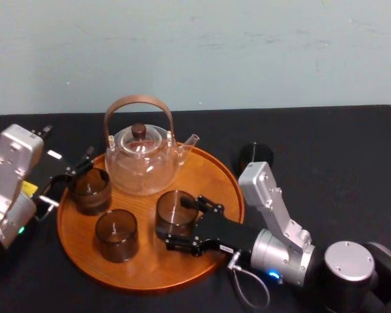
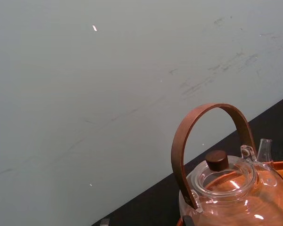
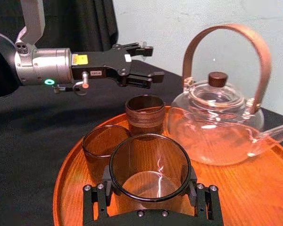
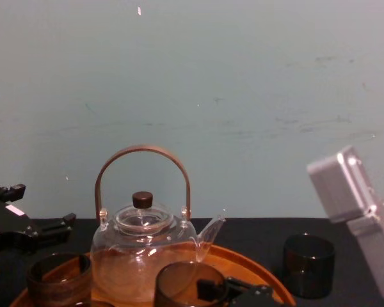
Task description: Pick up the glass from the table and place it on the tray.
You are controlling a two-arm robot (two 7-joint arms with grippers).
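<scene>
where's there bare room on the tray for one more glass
Free: right side of the tray, between the teapot spout, the glass between the open right fingers and the rim. A strip runs along the front rim. Crowded: the left half, with the rear-left glass, the front-left glass and the open left hand by the rear one.
</scene>
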